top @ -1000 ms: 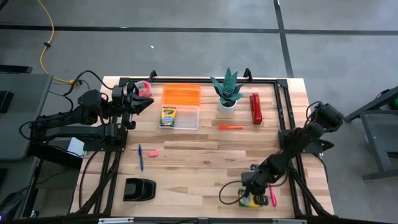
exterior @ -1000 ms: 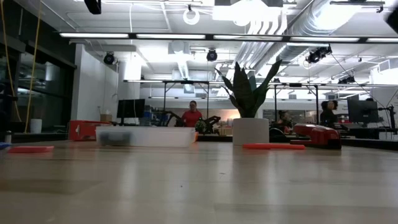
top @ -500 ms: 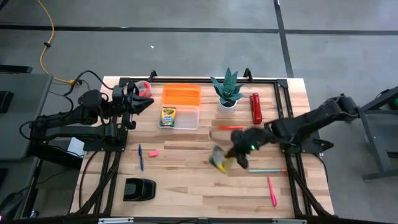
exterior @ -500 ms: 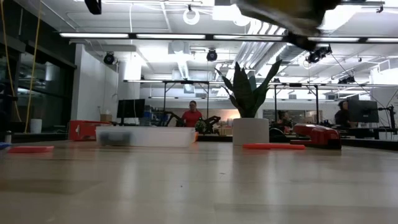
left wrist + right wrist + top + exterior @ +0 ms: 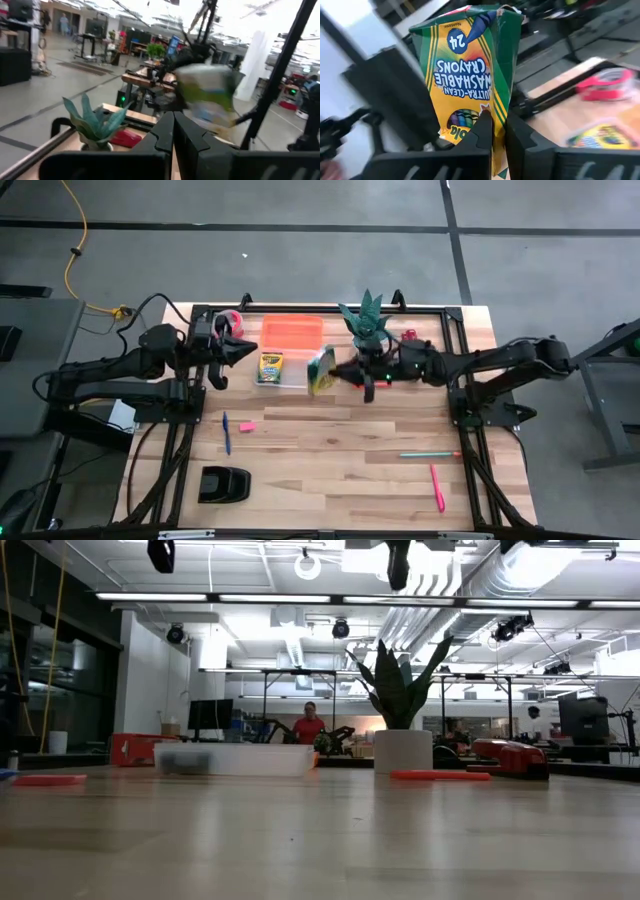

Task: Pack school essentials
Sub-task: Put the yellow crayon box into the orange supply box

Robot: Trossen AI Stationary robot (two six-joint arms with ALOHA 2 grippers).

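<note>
A yellow-and-green crayon box [image 5: 320,370] hangs in the air by the right end of the clear bin [image 5: 300,370], with my right gripper [image 5: 338,371] shut on it. The right wrist view shows the box [image 5: 467,75] close up, its print upside down and its far end crumpled. A second crayon box [image 5: 270,367] lies in the bin. On the table lie a blue pen [image 5: 227,432], a pink eraser [image 5: 247,426], a teal pen [image 5: 430,454] and a pink marker [image 5: 437,488]. My left gripper [image 5: 245,350] hovers shut just left of the bin. My right gripper pinches the crayon box between its two fingers [image 5: 481,135], at the box's end nearest the wrist [image 5: 487,117]. The fingers lie level and come from the table's right. The box sticks out beyond the fingertips, lifted clear of table and bin.
An orange lid [image 5: 293,332] lies behind the bin. A potted plant [image 5: 368,325] stands right behind my right gripper, with a red stapler [image 5: 510,755] and an orange-red marker [image 5: 440,776] near it. A red tape roll [image 5: 230,320] sits far left, a black dispenser [image 5: 222,483] near left.
My right gripper has swung from the table's near right corner up and toward the far edge and the bin, tipping from pointing down to level. The crayon box has gone with it, lifted clear of the table. The teal pen and pink marker stay behind.
</note>
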